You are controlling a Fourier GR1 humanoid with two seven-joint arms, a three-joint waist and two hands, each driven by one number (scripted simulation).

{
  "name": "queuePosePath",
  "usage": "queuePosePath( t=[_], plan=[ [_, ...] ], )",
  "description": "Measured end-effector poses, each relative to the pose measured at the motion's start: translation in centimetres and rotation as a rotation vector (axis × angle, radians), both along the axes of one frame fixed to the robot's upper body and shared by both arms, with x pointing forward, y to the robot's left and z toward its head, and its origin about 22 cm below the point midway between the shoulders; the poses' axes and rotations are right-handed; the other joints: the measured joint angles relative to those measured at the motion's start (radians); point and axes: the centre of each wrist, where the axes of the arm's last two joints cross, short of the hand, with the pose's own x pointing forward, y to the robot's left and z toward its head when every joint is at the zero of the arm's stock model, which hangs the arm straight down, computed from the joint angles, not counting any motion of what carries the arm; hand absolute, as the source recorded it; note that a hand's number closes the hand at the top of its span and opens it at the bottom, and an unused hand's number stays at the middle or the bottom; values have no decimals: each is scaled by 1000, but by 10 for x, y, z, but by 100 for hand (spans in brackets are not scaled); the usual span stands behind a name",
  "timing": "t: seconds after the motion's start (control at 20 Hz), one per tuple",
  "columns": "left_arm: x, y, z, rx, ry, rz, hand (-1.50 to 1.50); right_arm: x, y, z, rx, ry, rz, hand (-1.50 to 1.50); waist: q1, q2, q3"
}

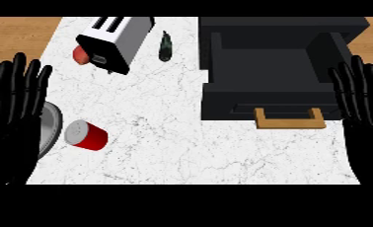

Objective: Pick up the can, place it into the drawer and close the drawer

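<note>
The red cylindrical metal can (86, 135), well left of the open black drawer (226, 106), probably needed the spread-fingered left hand (18, 110) wrapped squarely round its side.

Left robot hand (16, 132) at the left edge, coming in from the near side. Open and flat, palm spread, fingers straight, slightly fanned and pointing toward the far side. Holding nothing, touching nothing with the fingertips. Right robot hand (358, 125) at the right edge, partly cut off by it, in a matching pose: open, fingers straight, close together, pointing far. Empty too. Both hands well apart, one at each side, roughly level with each other.
</note>
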Motion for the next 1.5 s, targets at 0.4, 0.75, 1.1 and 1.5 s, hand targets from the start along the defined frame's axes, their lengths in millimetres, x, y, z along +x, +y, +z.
queuePosePath(
  t=[0.4, 0.75, 1.1, 1.5],
  plan=[
    [-22, 21, -22, -90, 92, 603, -150, -4, -8, -9, 61, 73, -97, -150, 31, 8, -3],
    [-42, 10, -34, -277, 258, 977, -150, -10, -15, -18, 102, 232, -178, -150, 10, 8, -2],
    [-51, -31, -23, -285, 292, 1049, -150, -9, -16, -22, 114, 261, -190, -150, -2, 9, -2],
    [-28, -49, -26, -273, 343, 1065, -150, -13, -25, -18, 112, 261, -201, -150, -4, 8, -3]
  ],
)
